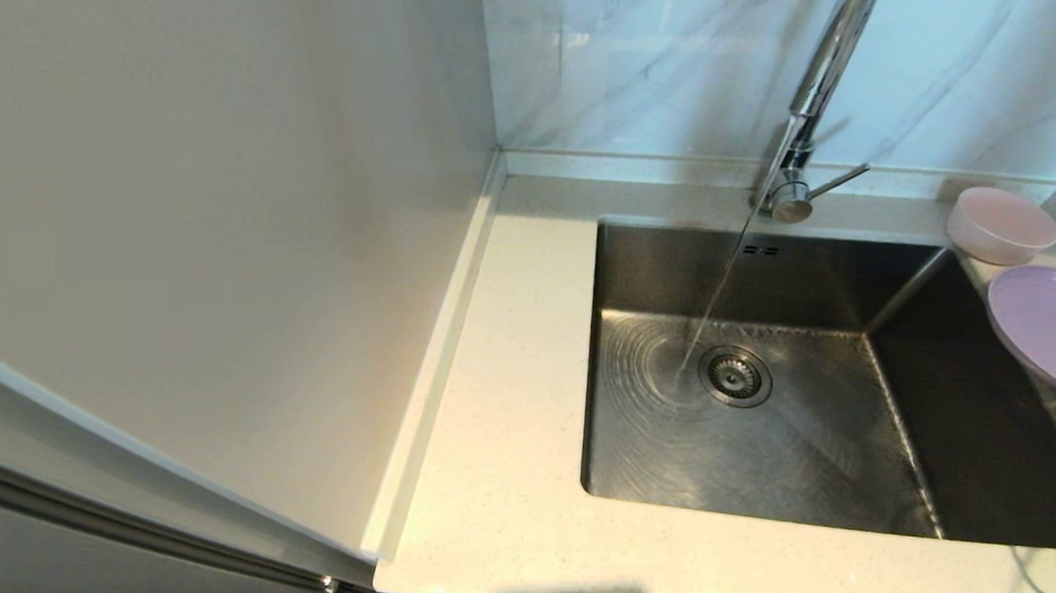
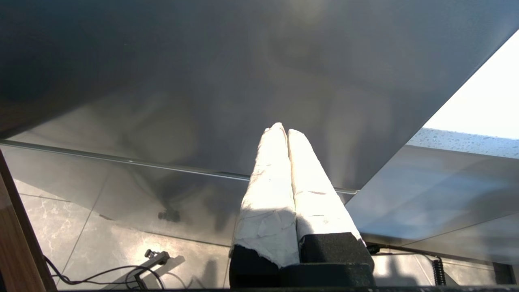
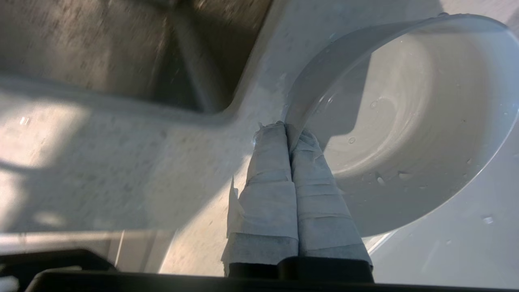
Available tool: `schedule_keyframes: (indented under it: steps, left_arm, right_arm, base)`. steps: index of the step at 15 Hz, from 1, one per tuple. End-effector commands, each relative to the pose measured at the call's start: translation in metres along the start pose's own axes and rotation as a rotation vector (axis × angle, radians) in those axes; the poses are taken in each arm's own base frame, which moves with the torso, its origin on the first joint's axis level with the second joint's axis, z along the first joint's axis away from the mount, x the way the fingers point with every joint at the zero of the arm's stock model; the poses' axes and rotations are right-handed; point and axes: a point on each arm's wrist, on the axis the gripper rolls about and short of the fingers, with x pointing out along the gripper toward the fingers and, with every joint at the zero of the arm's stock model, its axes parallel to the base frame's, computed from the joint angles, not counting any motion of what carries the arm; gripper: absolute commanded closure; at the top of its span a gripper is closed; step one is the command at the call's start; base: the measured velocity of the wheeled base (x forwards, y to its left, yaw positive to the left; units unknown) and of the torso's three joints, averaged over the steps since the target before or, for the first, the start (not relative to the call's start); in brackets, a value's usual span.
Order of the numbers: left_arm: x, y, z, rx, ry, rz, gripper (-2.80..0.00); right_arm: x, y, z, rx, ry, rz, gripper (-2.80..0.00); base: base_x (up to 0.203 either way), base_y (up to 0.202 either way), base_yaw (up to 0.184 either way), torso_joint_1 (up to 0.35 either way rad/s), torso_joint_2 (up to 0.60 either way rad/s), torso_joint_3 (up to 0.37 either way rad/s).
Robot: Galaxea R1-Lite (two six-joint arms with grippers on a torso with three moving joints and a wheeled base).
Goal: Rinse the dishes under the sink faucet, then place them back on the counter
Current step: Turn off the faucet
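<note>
Right wrist view: right hand [image 3: 287, 126] was clamped shut on bowl [image 3: 405, 121] rim, beside sink [image 1: 770, 428] on worktop [image 1: 501, 479]. Wet, thin pinch, so bowl could slip w/ any tilt. Left hand [image 2: 284, 132] closed, empty.

the left gripper [image 2: 287, 132] hangs with its white-wrapped fingers [image 2: 267, 190] pressed together, holding nothing. beyond them is a grey cabinet panel [image 2: 202, 81], with tiled floor [image 2: 101, 239] and a black cable [image 2: 105, 273] below.
</note>
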Motion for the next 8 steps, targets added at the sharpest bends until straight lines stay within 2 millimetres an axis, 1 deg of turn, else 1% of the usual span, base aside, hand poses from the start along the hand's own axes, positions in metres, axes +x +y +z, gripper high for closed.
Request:
schedule_keyframes:
  steps: [1,2,6,7,8]
  left_arm:
    - [0.000,0.000,0.000,0.000,0.000,0.000,0.00]
    - [0.000,0.000,0.000,0.000,0.000,0.001,0.00]
    - [0.000,0.000,0.000,0.000,0.000,0.001,0.00]
    - [0.000,0.000,0.000,0.000,0.000,0.001,0.00]
    - [0.000,0.000,0.000,0.000,0.000,-0.001,0.00]
  right_arm:
    - [0.004,-0.001,0.001,-0.004,-0.003,-0.002,0.00]
    - [0.003,-0.001,0.001,-0.004,-0.005,-0.004,-2.80]
    - [-0.004,-0.002,0.002,0.004,-0.031,-0.021,-2.80]
    - [-0.009,-0.003,0.003,0.007,-0.051,-0.036,-2.80]
    - [-0.019,-0.008,0.006,0.011,-0.091,-0.065,-2.80]
  base:
    - [0.000,0.000,0.000,0.000,0.00,0.000]
    - [0.000,0.000,0.000,0.000,0.00,0.000]
    - [0.000,0.000,0.000,0.000,0.00,0.000]
    - [0.000,0.000,0.000,0.000,0.00,0.000]
    - [0.000,0.000,0.000,0.000,0.00,0.000]
